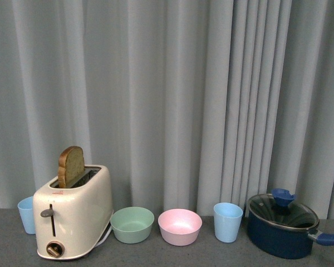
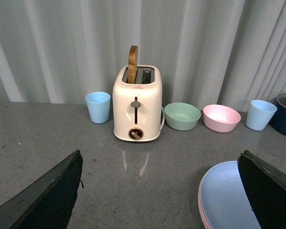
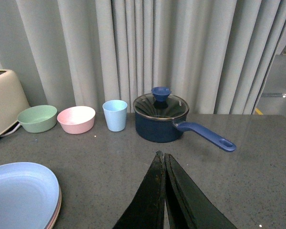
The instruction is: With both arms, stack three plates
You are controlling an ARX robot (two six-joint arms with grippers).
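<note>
Plates: light blue plate (image 3: 19, 193) seen stacked on pink-rimmed ones, counter (image 3: 109, 162) middle.
Left gripper (image 2: 162, 191): jaws wide apart, stack by right jaw.
Right gripper (image 3: 165, 191): jaws pressed together, stack off left.

Grey table (image 2: 47, 138): toaster (image 2: 137, 107), bowls (image 2: 182, 116), cups (image 2: 98, 107), saucepan (image 3: 162, 117), stacked plates (image 3: 21, 193).

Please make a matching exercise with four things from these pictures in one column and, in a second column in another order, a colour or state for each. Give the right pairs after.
Things:
1. toaster
2. pot
3. top plate
4. right gripper

Colour or state:
A. light blue, lying on another plate
B. shut, holding nothing
C. cream, with a slice of bread standing in its slot
D. dark blue, glass lid on

Pairs: 1-C, 2-D, 3-A, 4-B
</note>
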